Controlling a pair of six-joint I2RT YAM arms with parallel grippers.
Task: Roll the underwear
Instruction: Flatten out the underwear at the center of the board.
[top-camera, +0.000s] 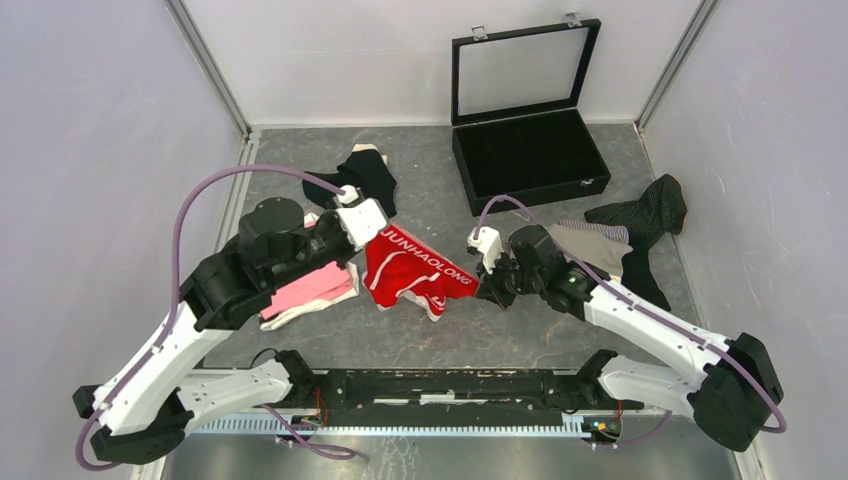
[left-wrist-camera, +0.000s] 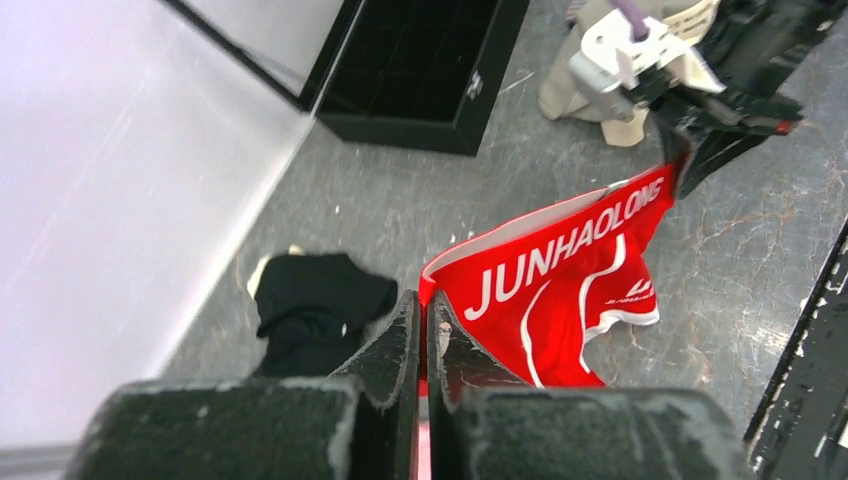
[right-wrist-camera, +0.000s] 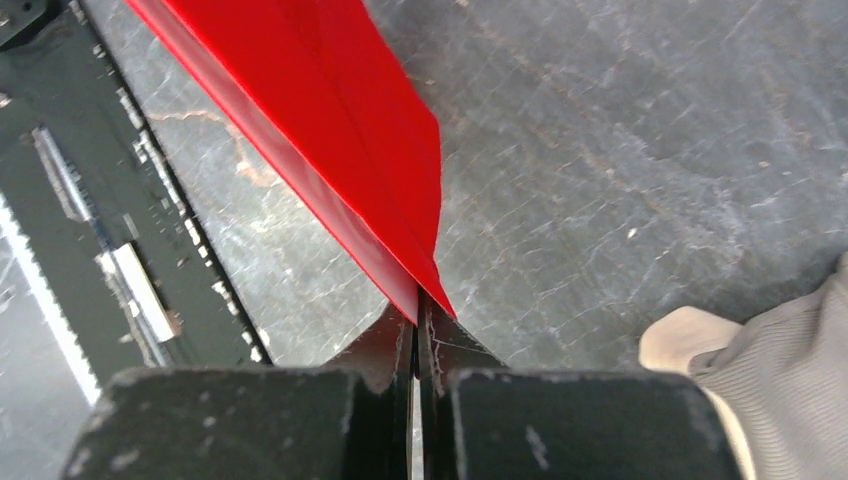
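The red underwear (top-camera: 418, 270) hangs stretched between the two arms near the middle of the table (top-camera: 450, 335). It is smooth, slightly glossy cloth with white piping and a white-edged waistband that reads JUNHAOLONG in white. The left gripper (left-wrist-camera: 423, 305) is clenched on one end of the waistband, and the right gripper (right-wrist-camera: 416, 312) is pinched tight on the other, where the cloth folds into a sharp red wedge.

The tabletop is grey, scuffed and marbled. A pink garment (top-camera: 318, 287) with a pale edge lies crumpled beneath the left arm. A black one (top-camera: 372, 178) is heaped just beyond it. On the right, by the right arm, there is a ribbed beige piece (top-camera: 592, 242) with a dark pinstriped one (top-camera: 655, 212) draped beside it.

At the back stands a rigid black case (top-camera: 540, 190) — its glass lid (top-camera: 525, 72) is propped upright against the wall. The inside is split into dark compartments — I cannot make out what is in them.
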